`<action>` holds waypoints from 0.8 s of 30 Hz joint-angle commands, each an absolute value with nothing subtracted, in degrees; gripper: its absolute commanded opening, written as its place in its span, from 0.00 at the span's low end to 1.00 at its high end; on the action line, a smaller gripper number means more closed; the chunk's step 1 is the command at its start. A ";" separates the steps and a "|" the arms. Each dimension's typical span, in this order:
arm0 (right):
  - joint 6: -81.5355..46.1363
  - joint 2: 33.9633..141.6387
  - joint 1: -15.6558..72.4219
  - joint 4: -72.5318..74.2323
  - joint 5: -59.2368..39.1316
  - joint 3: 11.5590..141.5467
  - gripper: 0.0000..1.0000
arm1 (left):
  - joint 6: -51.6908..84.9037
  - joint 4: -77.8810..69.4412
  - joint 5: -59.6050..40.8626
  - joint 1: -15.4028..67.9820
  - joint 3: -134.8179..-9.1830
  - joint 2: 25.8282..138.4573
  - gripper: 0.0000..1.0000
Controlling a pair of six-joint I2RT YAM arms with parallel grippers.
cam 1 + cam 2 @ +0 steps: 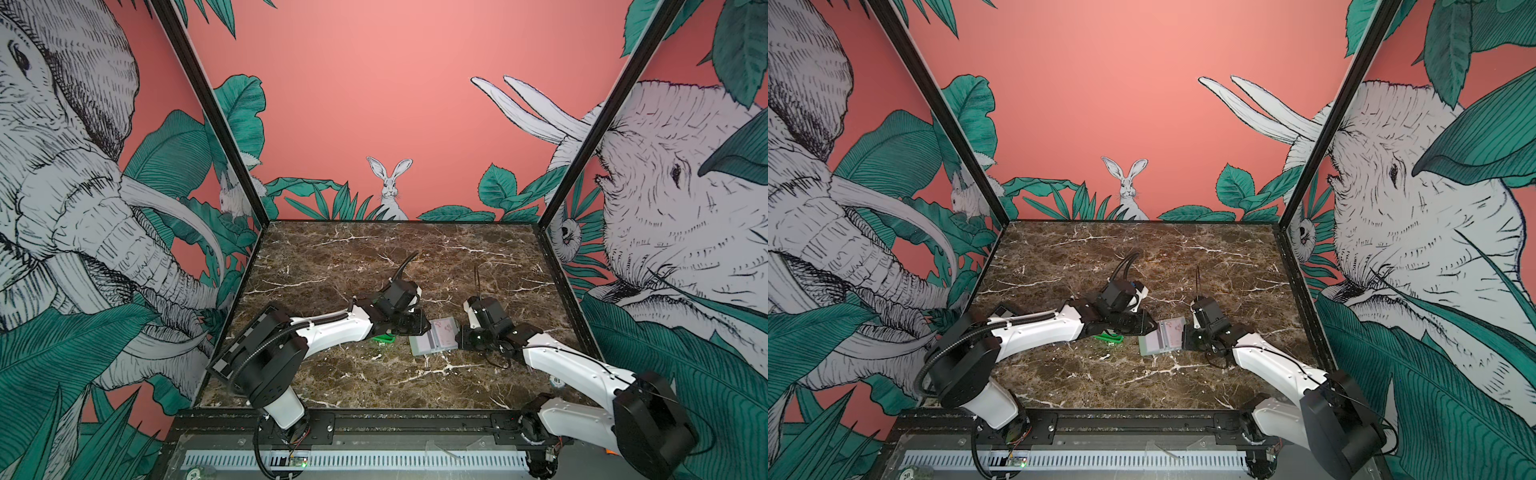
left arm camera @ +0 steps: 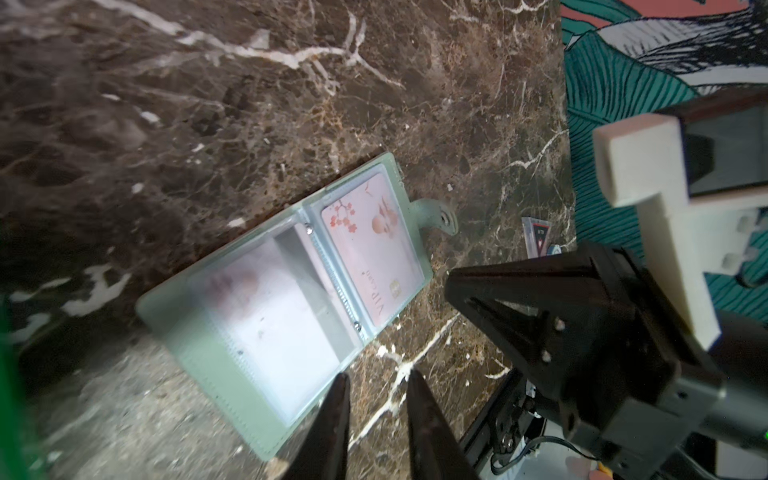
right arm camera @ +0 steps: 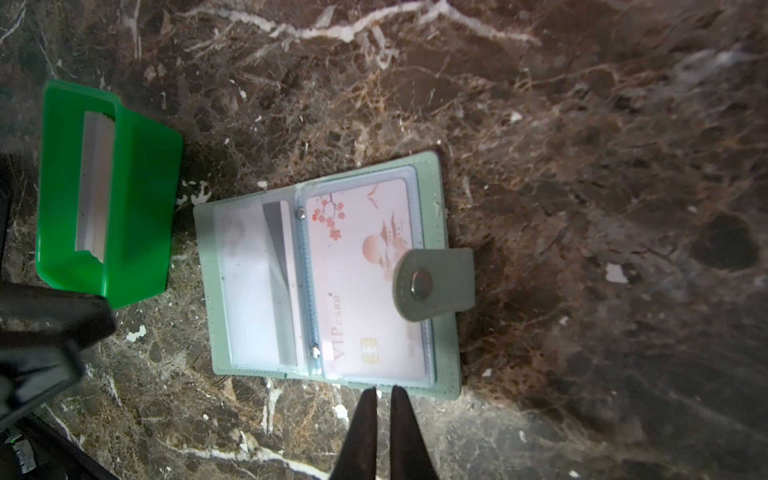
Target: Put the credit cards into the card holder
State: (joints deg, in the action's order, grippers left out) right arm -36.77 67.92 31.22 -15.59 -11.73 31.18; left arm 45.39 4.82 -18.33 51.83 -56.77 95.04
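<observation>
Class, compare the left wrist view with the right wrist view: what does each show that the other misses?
Only the left wrist view shows the right arm and the leafy wall. Only the right wrist view shows the credit cards stacked in the green tray. Both show the open card holder with a pink card sleeved, on the marble table.

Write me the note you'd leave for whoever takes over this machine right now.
Left gripper: slightly open, empty, beside the card holder.
Right gripper: shut, empty, tips at the holder's edge.
The card holder lies open on the table; a green tray beside it holds a stack of credit cards.
Done: two cards are already in the holder.
Left: sleeve the cards from the tray.
</observation>
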 commanded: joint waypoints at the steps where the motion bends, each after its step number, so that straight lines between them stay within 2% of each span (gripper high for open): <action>1: -36.02 69.42 30.26 -14.50 -13.79 31.40 0.10 | 46.30 5.18 -16.44 52.94 -60.00 98.34 0.23; 11: -33.93 73.01 25.98 -12.08 -18.89 31.83 0.11 | 46.46 8.95 -14.25 54.35 -66.74 107.65 0.19; 24: -34.98 75.33 25.22 -9.54 -20.15 31.20 0.13 | 44.27 13.17 -14.15 54.49 -70.73 112.36 0.11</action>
